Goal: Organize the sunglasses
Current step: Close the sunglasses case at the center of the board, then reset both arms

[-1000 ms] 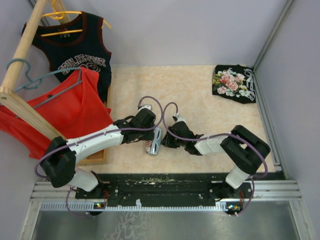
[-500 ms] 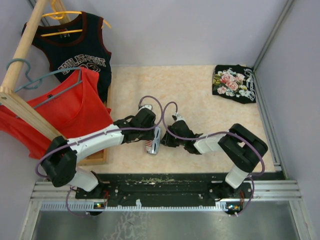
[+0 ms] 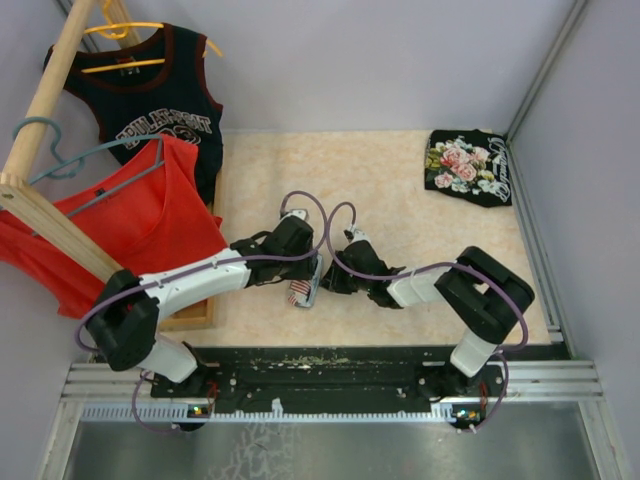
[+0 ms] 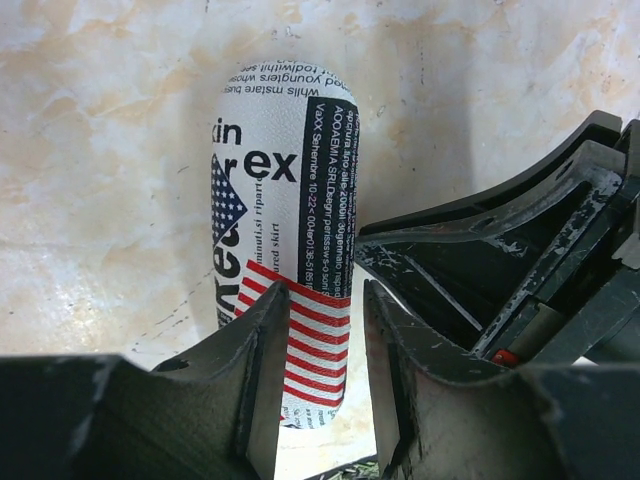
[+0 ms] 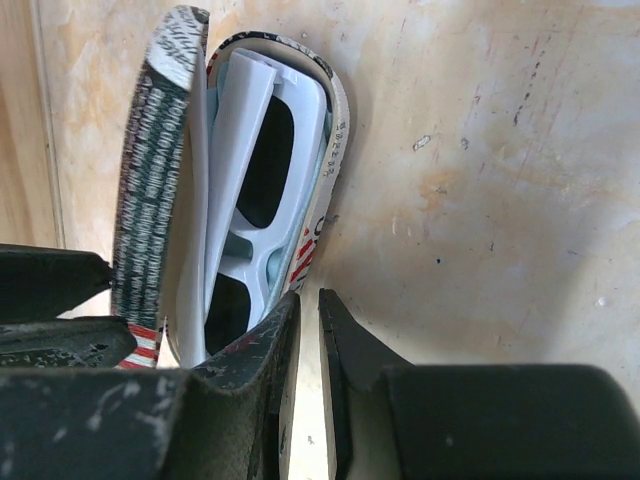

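Both claws stand narrowly parted: left claw (image 4: 315, 375) astride the case (image 4: 283, 235), right claw (image 5: 308, 375) empty.

The sunglasses (image 5: 255, 215) lie inside the case (image 5: 160, 200), between both arms' claws

A: what's the surface?
B: beige marbled table (image 3: 400, 190). Flag-print case (image 3: 303, 287) lying on it, center-front, lid ajar w/ white sunglasses (image 5: 255, 210) inside.
A: anything else?
B: floral black cloth (image 3: 468, 166) far right corner; wooden rack base (image 3: 192, 316) at left edge.
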### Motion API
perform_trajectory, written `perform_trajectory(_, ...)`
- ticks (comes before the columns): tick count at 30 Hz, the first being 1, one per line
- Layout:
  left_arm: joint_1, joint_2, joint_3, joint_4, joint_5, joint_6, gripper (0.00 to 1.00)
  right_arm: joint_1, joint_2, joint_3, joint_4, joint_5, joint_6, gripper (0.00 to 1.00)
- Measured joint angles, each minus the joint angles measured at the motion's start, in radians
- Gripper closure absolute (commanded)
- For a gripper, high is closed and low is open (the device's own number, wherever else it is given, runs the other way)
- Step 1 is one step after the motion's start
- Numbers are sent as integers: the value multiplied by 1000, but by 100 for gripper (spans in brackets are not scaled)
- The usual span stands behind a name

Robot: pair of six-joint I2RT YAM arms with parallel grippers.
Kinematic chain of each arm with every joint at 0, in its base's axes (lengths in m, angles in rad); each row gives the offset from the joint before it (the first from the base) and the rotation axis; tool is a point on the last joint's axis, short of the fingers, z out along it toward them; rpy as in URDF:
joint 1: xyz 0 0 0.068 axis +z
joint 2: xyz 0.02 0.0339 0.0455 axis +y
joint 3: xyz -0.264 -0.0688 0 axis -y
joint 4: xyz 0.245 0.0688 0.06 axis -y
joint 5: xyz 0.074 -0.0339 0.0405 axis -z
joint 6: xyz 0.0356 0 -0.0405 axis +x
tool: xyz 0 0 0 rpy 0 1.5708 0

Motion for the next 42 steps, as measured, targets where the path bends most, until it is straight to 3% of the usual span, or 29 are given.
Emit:
perform_trajectory(14, -11, 33, -23, 19, 53, -3, 57, 0, 16, 2, 29, -2, 2, 84)
perform_trajectory(23, -11, -22, -22, -6, 7, 31, 48, 0, -78, -8, -72, 51, -33, 84)
perform_trajectory(31, 24, -113, -23, -5, -65, 91, 45, 0, -341, -66, -195, 140, -159, 83)
perform_trajectory(37, 42, -239, -74, 13, -70, 157, 42, 0, -686, -106, -330, 178, -283, 80)
perform_trajectory(42, 42, -407, -89, 55, -37, 240, 40, -2, -1006, -61, -504, 255, -414, 70)
